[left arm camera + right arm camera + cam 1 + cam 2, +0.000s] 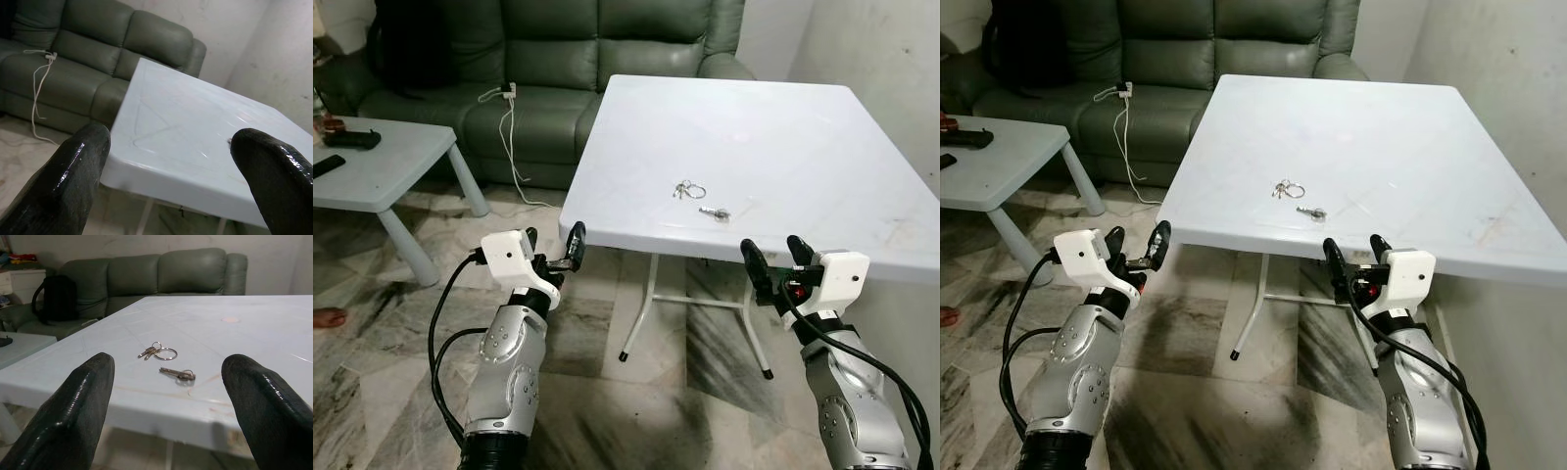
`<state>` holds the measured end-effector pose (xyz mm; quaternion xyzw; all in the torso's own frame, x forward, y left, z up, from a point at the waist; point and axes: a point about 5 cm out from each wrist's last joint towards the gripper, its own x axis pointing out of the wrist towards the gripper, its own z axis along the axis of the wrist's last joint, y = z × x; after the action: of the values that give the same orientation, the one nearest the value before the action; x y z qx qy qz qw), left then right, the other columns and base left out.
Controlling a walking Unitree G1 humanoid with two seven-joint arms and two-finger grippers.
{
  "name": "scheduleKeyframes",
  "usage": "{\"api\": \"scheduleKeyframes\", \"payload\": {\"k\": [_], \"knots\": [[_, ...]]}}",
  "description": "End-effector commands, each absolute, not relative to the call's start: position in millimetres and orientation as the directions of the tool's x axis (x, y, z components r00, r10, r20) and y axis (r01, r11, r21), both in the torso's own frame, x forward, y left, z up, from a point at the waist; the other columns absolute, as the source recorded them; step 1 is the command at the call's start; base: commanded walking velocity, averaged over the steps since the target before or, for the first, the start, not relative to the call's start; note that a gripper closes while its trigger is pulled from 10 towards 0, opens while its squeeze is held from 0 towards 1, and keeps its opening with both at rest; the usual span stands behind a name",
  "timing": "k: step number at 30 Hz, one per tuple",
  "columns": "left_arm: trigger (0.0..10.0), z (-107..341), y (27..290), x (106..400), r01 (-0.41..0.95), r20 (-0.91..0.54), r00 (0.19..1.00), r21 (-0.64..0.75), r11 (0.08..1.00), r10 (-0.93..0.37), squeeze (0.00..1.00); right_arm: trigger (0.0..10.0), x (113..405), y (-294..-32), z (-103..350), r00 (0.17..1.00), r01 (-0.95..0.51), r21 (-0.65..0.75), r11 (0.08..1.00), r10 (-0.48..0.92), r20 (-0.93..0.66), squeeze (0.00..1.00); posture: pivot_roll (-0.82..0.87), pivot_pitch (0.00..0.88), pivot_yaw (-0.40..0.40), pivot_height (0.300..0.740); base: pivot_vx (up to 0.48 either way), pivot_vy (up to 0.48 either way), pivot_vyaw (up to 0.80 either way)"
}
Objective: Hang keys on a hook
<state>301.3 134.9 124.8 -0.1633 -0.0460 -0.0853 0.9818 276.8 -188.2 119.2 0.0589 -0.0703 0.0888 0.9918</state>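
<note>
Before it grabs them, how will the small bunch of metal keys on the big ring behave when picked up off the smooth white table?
The bunch of metal keys on the ring lies flat on the glossy white table, so it will probably slide if nudged. Lifted by the ring, the keys would likely dangle loosely. It looks light.

This is a living room in a home. A big green sofa [558,59] stands at the far side, with a low table [382,166] on the left and a tiled floor [372,333].
</note>
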Motion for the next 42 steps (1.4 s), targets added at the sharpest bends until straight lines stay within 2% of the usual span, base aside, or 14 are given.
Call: {"api": "scheduleKeyframes", "payload": {"k": [1, 20, 42], "knots": [[10.0, 127.8, 134.6, 300.6, 0.191, 0.132, 0.979, -0.304, 0.933, -0.158, 0.0, 10.0, 277.5, -188.7, 122.8, 0.971, -0.194, 0.101, 0.976, 0.177, 0.159, 0.0, -0.01, 0.0, -0.041, 0.74, 0.416, 0.0, 0.0], [10.0, 125.9, 129.9, 301.6, 0.196, 0.102, 0.98, -0.29, 0.937, -0.173, 0.0, 10.0, 277.4, -188.3, 123.0, 0.969, -0.203, 0.094, 0.975, 0.187, 0.16, 0.0, -0.02, 0.0, -0.033, 0.74, 0.407, 0.0, 0.0], [10.0, 129.0, 127.4, 299.0, 0.191, 0.14, 0.978, -0.272, 0.943, -0.158, 0.0, 10.0, 279.4, -192.1, 123.0, 0.968, -0.218, 0.08, 0.973, 0.205, 0.147, 0.0, -0.01, 0.0, -0.043, 0.74, 0.0, 0.0, 0.0]]}}
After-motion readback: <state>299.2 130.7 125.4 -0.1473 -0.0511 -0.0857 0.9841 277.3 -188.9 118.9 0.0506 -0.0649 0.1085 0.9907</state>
